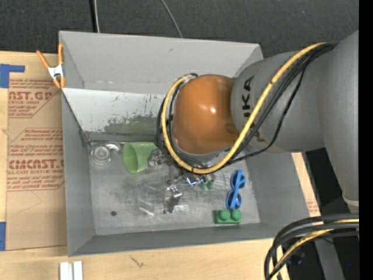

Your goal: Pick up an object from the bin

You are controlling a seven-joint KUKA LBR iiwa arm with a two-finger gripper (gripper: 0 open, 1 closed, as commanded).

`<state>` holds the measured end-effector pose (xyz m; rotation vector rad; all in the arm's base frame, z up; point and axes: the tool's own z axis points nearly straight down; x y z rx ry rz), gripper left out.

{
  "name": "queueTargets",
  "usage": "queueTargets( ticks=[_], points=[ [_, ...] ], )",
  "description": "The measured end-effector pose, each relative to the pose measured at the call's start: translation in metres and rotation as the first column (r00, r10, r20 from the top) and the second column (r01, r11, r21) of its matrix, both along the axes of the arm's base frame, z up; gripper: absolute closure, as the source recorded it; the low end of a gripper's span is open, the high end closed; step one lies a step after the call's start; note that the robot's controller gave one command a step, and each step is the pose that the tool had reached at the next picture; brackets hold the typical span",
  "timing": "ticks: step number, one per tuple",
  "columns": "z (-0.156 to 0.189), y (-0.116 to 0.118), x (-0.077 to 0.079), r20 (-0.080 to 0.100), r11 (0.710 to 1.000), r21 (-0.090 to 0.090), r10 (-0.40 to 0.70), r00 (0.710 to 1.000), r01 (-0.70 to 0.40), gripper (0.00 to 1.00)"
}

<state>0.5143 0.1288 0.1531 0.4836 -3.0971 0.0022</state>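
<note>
At the left of the grey metal bin (74,179) lie a clear round plastic cap (99,154) and a light-green plastic cup (136,157) on its side. At mid-frame the pincer (172,198) hangs low, nearest the cup; I cannot tell whether it is open or closed. Nothing looks lifted yet. A blue looped plastic piece (236,188) and a green studded block (227,216) lie at the lower right.

The grey arm (303,109) is showing black letters "KA" beside its orange cover (204,118). The cardboard (29,139) left of the bin (76,214) is carrying red print, partly reading "CAST ACRYLIC SHEET"; its smaller lines are proving illegible.
</note>
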Motion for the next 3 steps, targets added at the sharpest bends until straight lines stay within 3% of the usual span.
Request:
queueTargets(
  ticks=[1,2,3],
  points=[
    [0.039,-0.139,0.014,0.01,0.976,0.0,0.219,0.976,-0.219,0.0],
    [-0.057,-0.145,0.074,0.007,0.974,0.005,0.227,0.974,-0.227,0.0],
    [-0.05,-0.144,0.075,0.012,0.974,0.005,0.227,0.974,-0.227,1.0]
  ],
)
